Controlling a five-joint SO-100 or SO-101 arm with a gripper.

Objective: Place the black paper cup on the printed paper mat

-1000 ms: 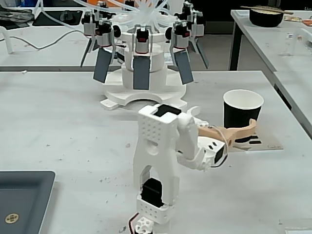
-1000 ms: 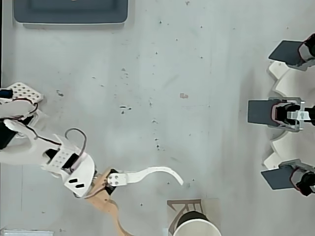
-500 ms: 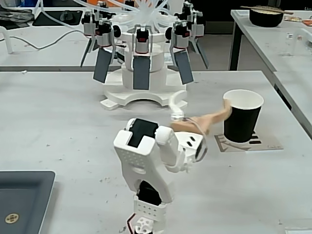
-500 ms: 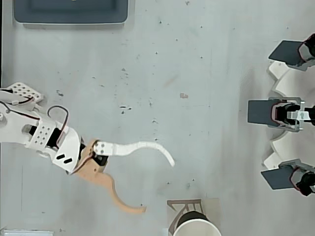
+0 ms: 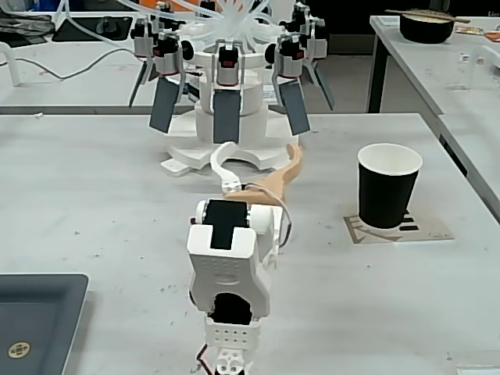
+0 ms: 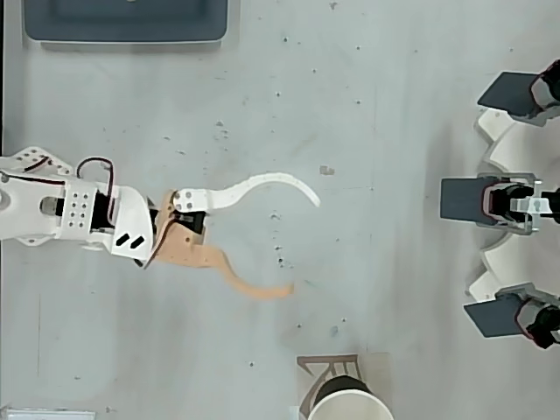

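The black paper cup (image 5: 388, 191) stands upright on the printed paper mat (image 5: 426, 228) at the right of the table in the fixed view. From overhead the cup (image 6: 348, 404) is cut off by the bottom edge, with a corner of the mat (image 6: 317, 363) showing beside it. My gripper (image 5: 262, 150) is open and holds nothing. Its white finger and tan finger spread wide, pointing toward the white stand, well to the left of the cup. In the overhead view the gripper (image 6: 304, 245) hovers over bare table, apart from cup and mat.
A white stand (image 5: 230, 117) carrying several small arms with grey paddles fills the back of the table and appears at the overhead view's right edge (image 6: 516, 201). A dark grey tray (image 5: 31, 312) lies at the front left. A black bowl (image 5: 426, 27) sits on another table.
The open gripper has swung away from the cup, leftward in the fixed view, toward the table's middle. The cup stays upright on the mat, untouched.
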